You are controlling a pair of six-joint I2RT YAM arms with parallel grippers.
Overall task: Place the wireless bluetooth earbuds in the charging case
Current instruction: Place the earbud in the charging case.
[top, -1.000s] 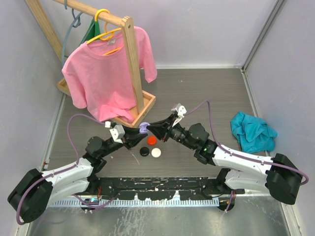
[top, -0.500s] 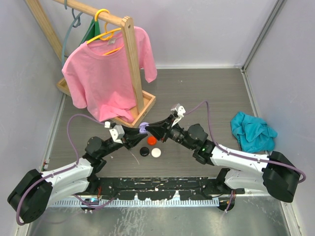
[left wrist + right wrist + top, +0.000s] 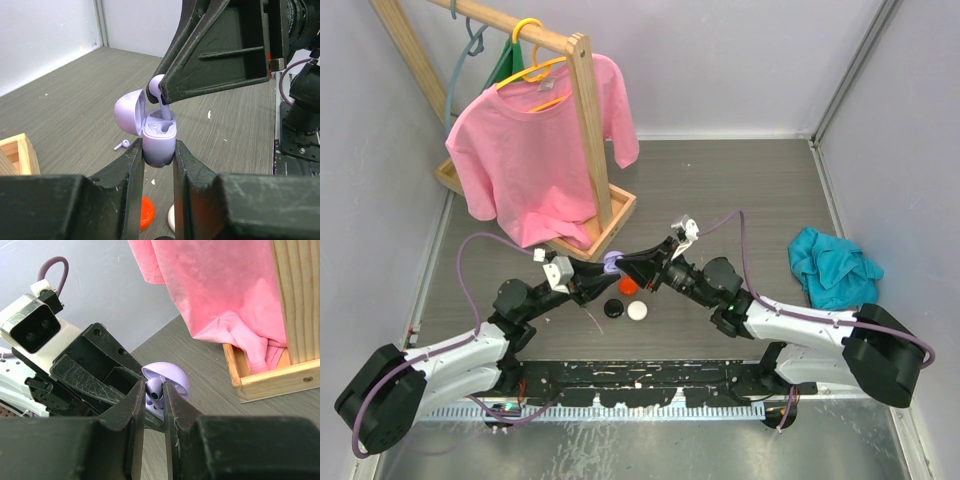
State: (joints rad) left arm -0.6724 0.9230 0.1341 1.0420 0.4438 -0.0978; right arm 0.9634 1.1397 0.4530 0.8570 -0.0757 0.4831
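My left gripper [image 3: 159, 151] is shut on the base of a purple charging case [image 3: 160, 142], held upright above the table with its lid [image 3: 129, 111] swung open. My right gripper [image 3: 154, 390] is shut on a purple earbud [image 3: 155, 391] right above the case. In the left wrist view the earbud [image 3: 163, 102] points stem-down into one slot of the case. A second purple earbud [image 3: 121, 145] lies on the table beyond it. In the top view both grippers meet at the case [image 3: 612, 263].
Orange [image 3: 628, 286], black [image 3: 613, 308] and white [image 3: 637, 310] round cases lie on the table under the grippers. A wooden rack base [image 3: 620, 205] with a hanging pink T-shirt [image 3: 535, 150] stands just behind. A teal cloth [image 3: 833, 268] lies at the right.
The right arm has shifted very slightly, lowering its wrist. Both grips are unchanged and the case has stayed in place.
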